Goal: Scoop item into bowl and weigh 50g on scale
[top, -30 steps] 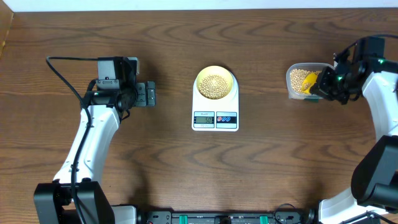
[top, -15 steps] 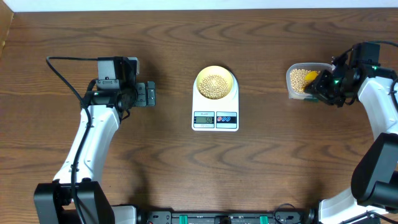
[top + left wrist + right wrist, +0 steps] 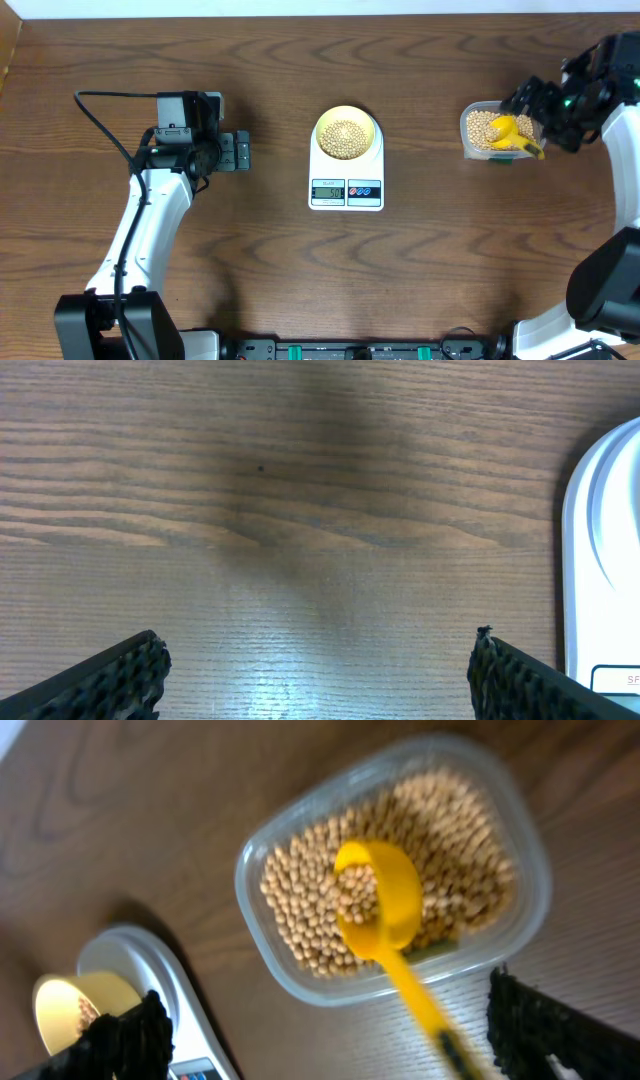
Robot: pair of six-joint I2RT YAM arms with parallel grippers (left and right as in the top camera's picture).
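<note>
Though the scale [image 3: 346, 192] digits are too small to read, step: the weighing looks close to its end; scooping seems paused, as I judge it.
Overhead, bowl [image 3: 321, 128]: sits on the far half of the scale, upright, part-filled with beans [image 3: 347, 138].
Overhead, scale axis: long axis runs from the bowl end to the display end; the display faces the robot's side.
Overhead, tub [image 3: 468, 126]: well to the right of the scale, holds the rest of the beans.
Overhead, scoop [image 3: 507, 128]: lies in the tub, cup toward the scale, handle slanting away from it over the tub rim.
Overhead, right gripper [image 3: 545, 110]: above the tub's right end, not touching the scoop.
Overhead, left gripper [image 3: 243, 152]: left of the scale, apart from it.
Left wrist, fingers: spread wide, nothing between, bare table under them; scale edge at right.
Right wrist, fingers: spread wide, empty; the scoop handle runs toward the gap, not gripped.
Right wrist, scoop: cup up, a few beans in it, resting on the tub's beans; bowl and scale at lower left.
Next move: read the display; if short, regrip the handle along its axis and carry a small scoop to the bowl.
</note>
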